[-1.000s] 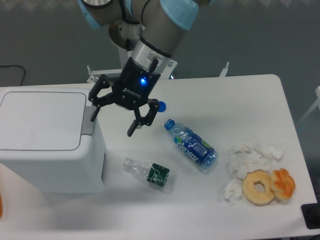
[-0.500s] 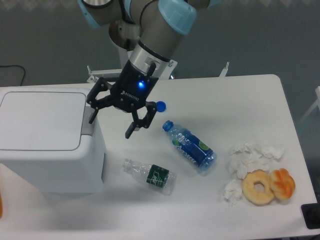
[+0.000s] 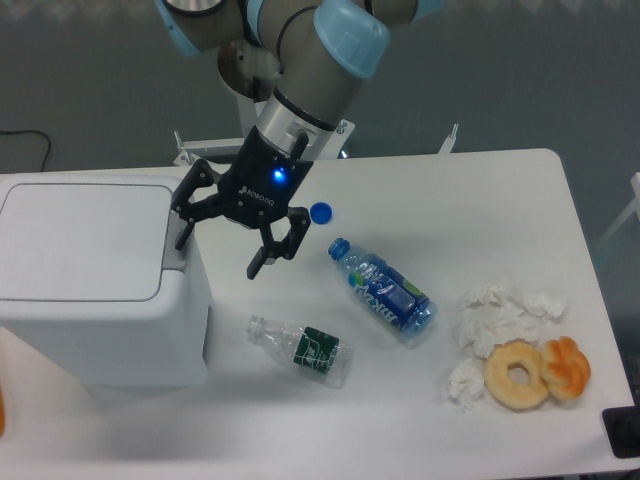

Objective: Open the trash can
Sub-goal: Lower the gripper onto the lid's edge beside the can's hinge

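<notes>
The trash can (image 3: 95,275) is a big white box at the left of the table, its flat lid down and a grey latch tab (image 3: 176,255) on its right edge. My gripper (image 3: 219,253) hangs open just right of the lid. One black finger (image 3: 183,232) reaches down at the latch tab, the other finger (image 3: 262,262) is over the table. Nothing sits between them.
A clear crushed bottle (image 3: 302,349) lies right of the bin's base. A blue bottle (image 3: 382,291) lies mid-table, with a blue cap (image 3: 321,212) behind it. Crumpled tissues (image 3: 497,318), a doughnut (image 3: 516,375) and a pastry (image 3: 567,367) sit at the right.
The gripper has crept a little to the left, bringing its left finger closer to the latch tab. The lid has stayed down.
</notes>
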